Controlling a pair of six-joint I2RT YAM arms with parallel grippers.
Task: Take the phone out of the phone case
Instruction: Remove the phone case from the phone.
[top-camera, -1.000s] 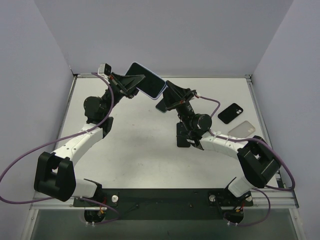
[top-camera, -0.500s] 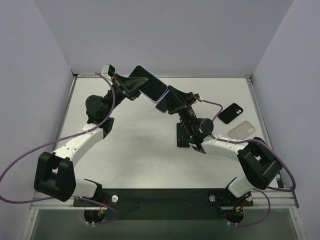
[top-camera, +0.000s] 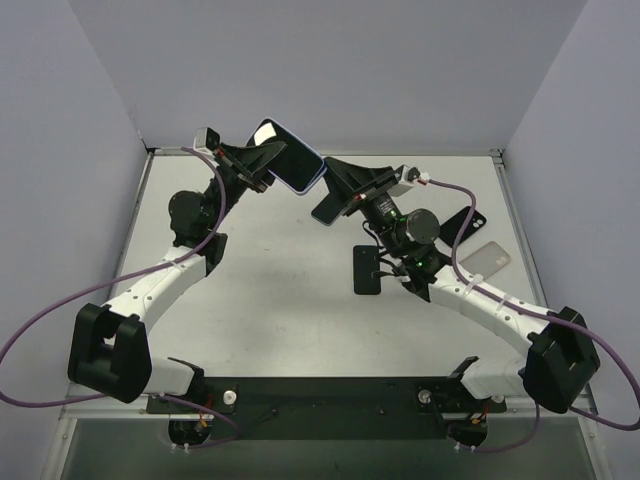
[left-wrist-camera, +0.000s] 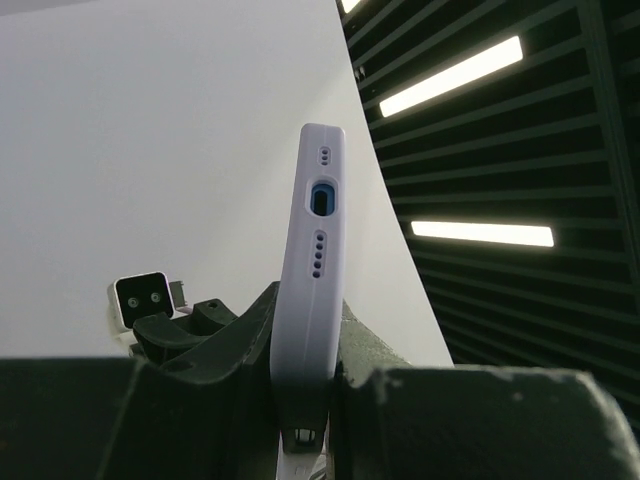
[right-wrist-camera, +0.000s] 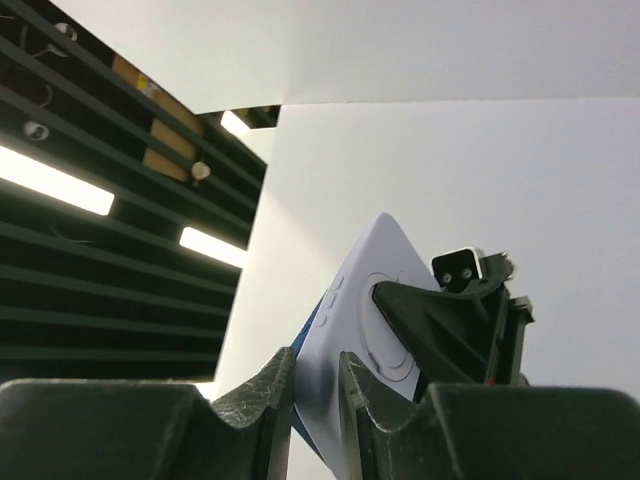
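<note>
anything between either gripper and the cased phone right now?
Nothing visible. The left gripper and right gripper are both shut on the cased phone, one at each end, holding it in the air above the table. Both wrist views show the case pinched directly between the fingers.
</note>
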